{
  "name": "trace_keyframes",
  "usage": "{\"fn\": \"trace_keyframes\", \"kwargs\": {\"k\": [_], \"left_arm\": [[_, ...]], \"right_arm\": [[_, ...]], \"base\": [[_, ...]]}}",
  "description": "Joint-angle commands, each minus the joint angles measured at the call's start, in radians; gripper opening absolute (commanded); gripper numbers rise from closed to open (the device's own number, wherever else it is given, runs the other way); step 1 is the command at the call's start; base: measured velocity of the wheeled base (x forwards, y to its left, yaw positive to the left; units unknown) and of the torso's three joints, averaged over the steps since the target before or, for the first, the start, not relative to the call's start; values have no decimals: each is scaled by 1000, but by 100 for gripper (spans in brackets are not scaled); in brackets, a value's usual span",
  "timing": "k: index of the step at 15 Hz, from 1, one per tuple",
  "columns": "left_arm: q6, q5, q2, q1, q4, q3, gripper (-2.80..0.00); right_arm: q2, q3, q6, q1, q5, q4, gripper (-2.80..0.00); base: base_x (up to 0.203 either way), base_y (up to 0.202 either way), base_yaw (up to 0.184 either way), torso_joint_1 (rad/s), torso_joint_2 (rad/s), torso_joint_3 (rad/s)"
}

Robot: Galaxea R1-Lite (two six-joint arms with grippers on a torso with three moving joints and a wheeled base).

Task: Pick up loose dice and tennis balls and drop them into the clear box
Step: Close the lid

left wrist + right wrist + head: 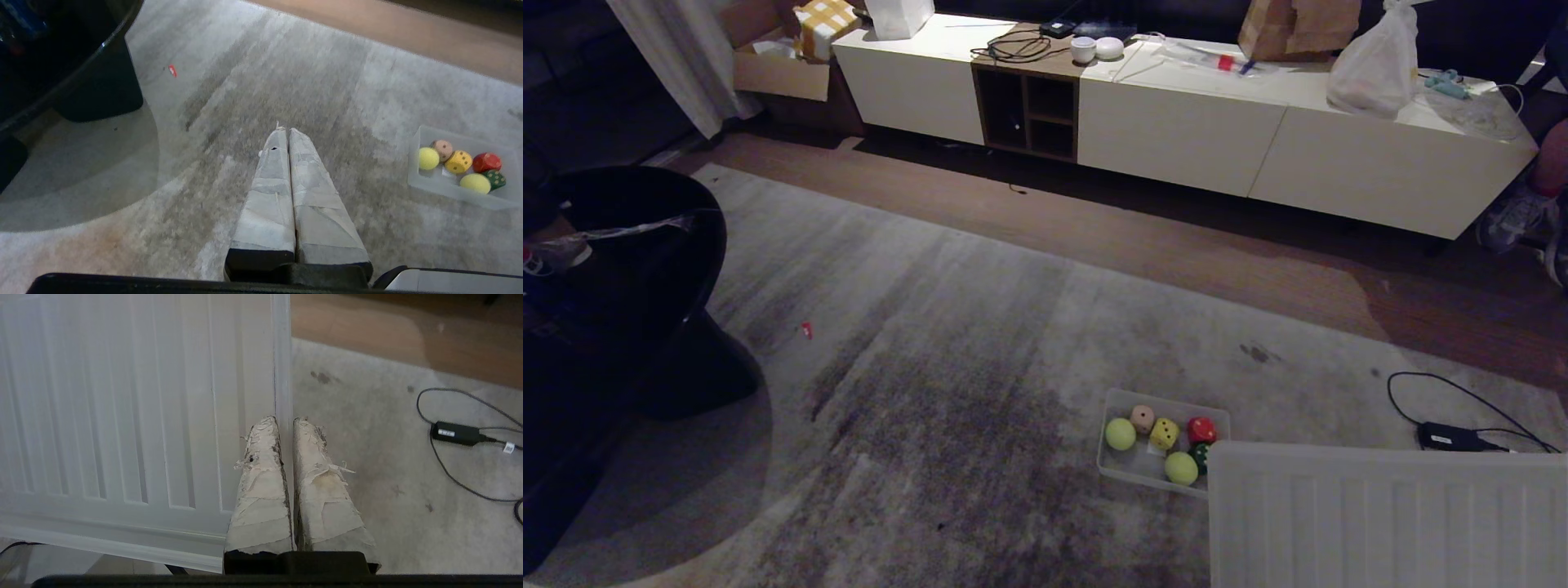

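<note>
The clear box (1112, 457) is sitting on the grey rug (947, 343), already holding both tennis balls (1120, 434), the pale yellow die (1164, 434), the beige die (1143, 419) and a red and a green die, so I am judging the gathering finished. I am keeping my left gripper (284, 132) and right gripper (285, 421) pressed closed and empty, parked above the rug, the right one hanging by the ribbed lid's (1388, 514) edge. Beyond, wooden floor is running to a low white sideboard (1176, 122); a charger cable (1445, 425) is lying near the lid.
</note>
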Motion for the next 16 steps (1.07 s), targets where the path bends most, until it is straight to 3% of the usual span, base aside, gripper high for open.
{"fn": "trace_keyframes", "kwargs": {"k": [1, 16], "left_arm": [[-1, 1, 2, 0, 0, 2, -280], [0, -2, 2, 0, 0, 2, -280]], "right_arm": [[1, 2, 0, 0, 1, 0, -280], [1, 2, 0, 0, 1, 0, -280]], "base": [[0, 0, 0, 1, 1, -162], [0, 0, 0, 0, 3, -197]]}}
